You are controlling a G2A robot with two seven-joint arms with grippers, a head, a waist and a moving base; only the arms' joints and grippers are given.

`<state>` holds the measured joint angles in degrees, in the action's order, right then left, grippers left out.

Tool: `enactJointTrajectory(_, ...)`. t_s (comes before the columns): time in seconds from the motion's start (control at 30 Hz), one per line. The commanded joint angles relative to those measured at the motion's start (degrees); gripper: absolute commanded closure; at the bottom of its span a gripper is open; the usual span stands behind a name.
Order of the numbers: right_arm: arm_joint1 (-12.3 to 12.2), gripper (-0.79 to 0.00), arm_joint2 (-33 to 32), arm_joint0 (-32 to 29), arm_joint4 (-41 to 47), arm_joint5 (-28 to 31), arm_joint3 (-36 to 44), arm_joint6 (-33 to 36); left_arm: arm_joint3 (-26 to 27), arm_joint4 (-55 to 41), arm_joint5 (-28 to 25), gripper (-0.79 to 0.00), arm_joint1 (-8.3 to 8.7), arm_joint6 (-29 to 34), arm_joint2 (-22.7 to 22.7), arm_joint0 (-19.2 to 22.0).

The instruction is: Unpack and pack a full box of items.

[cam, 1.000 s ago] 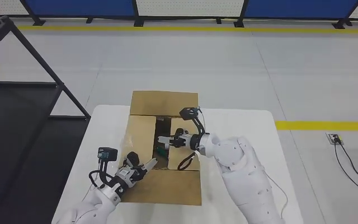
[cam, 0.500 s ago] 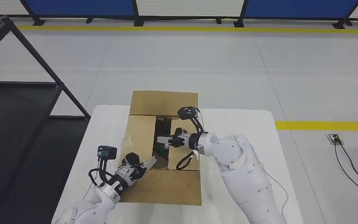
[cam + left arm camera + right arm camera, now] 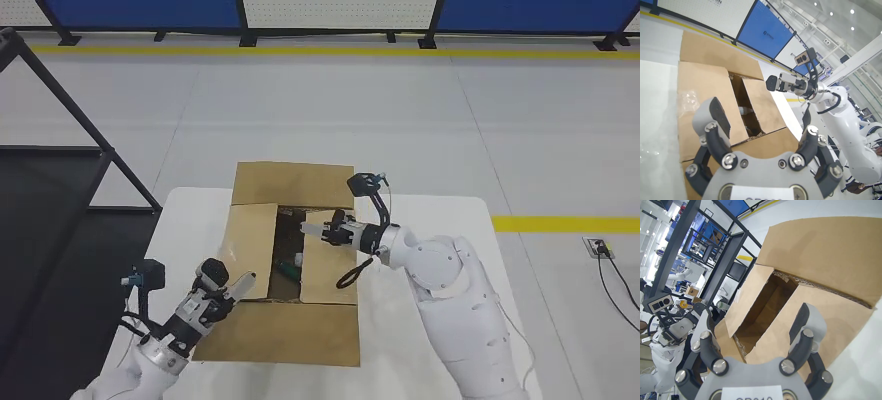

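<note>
As the 2 arms draw back from the gap, the right claw (image 3: 318,230) hangs spread and empty over the box (image 3: 293,182) on the table (image 3: 440,215), the left claw (image 3: 241,283) spread at its near edge. Unpacking looks barely begun.

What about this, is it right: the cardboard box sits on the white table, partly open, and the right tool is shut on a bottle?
No. The cardboard box sits on the white table, partly open, but the right tool is open and empty, as the right wrist view shows.
</note>
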<state>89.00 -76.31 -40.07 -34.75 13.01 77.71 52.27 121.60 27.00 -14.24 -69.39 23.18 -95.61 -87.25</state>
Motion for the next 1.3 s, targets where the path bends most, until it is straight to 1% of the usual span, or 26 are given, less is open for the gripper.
enactJointTrajectory(0.0, -0.07, -0.785, -0.18, -0.12, -0.25, -0.46, 0.11, -0.04, 0.75, -2.61, -1.23, -0.785, 0.14, -0.52, -3.13, -1.66)
enactJointTrajectory(0.1, -0.07, -0.785, -0.18, -0.12, -0.25, -0.46, 0.11, -0.04, 1.86, -4.72, -3.79, -0.785, 0.37, -1.10, -8.04, -5.00)
enactJointTrajectory(0.13, -0.07, -0.785, -0.18, -0.12, -0.25, -0.46, 0.11, -0.04, 1.96, -4.98, -4.14, -0.785, 0.39, -1.07, -8.54, -5.45)
enactJointTrajectory(0.4, -0.07, -0.785, -0.18, -0.12, -0.25, -0.46, 0.11, -0.04, 1.96, -4.98, -4.14, -0.785, 0.39, -1.07, -8.54, -5.45)
enactJointTrajectory(0.5, -0.07, -0.785, -0.55, -0.02, 1.56, -0.01, -1.66, -4.13, 1.88, -5.69, -4.15, -0.785, 0.38, -1.04, -8.06, -5.35)
enactJointTrajectory(0.57, -0.15, -0.785, -1.43, 1.39, 2.71, 0.80, -5.03, -7.56, 0.91, -9.20, -3.79, -0.785, 0.40, -0.29, -7.50, -4.55)
enactJointTrajectory(0.63, -0.38, -0.785, -2.44, 3.62, 2.11, 2.11, -9.53, -11.14, -0.07, -10.46, -3.41, -0.785, 0.54, 0.87, -7.98, -3.78)
enactJointTrajectory(0.67, -0.38, -0.785, -2.84, 4.72, 3.63, 3.63, -12.07, -12.55, -0.64, -10.89, -3.40, -0.785, 0.61, 1.38, -8.24, -3.65)
enactJointTrajectory(0.77, -0.59, -0.785, -4.33, 8.97, 6.75, 7.25, -21.40, -15.47, -2.45, -13.67, -4.13, -0.785, 0.85, 3.34, -9.53, -3.55)
enactJointTrajectory(0.83, -0.67, -0.785, -4.37, 12.01, 7.00, 9.59, -27.57, -17.26, -3.72, -15.00, -5.16, -0.785, 1.05, 4.79, -10.78, -3.83)
enactJointTrajectory(0.93, -0.47, -0.785, -3.56, 16.37, 7.53, 12.11, -36.59, -19.57, -6.00, -18.69, -7.01, -0.785, 1.42, 8.29, -12.64, -4.37)
enactJointTrajectory(1.07, 0.15, -0.785, -1.83, 21.29, 8.11, 14.96, -46.80, -21.57, -9.29, -24.46, -8.64, -0.785, 2.07, 15.32, -14.88, -4.89)
enactJointTrajectory(1.13, 0.55, -0.785, -1.03, 23.09, 8.38, 16.17, -50.52, -22.85, -11.14, -25.84, -9.31, -0.785, 2.41, 17.85, -16.25, -4.91)
enactJointTrajectory(1.27, 1.05, -0.785, -0.31, 25.84, 9.98, 19.03, -55.94, -22.52, -13.25, -28.21, -11.68, -0.785, 3.08, 24.11, -17.36, -5.55)
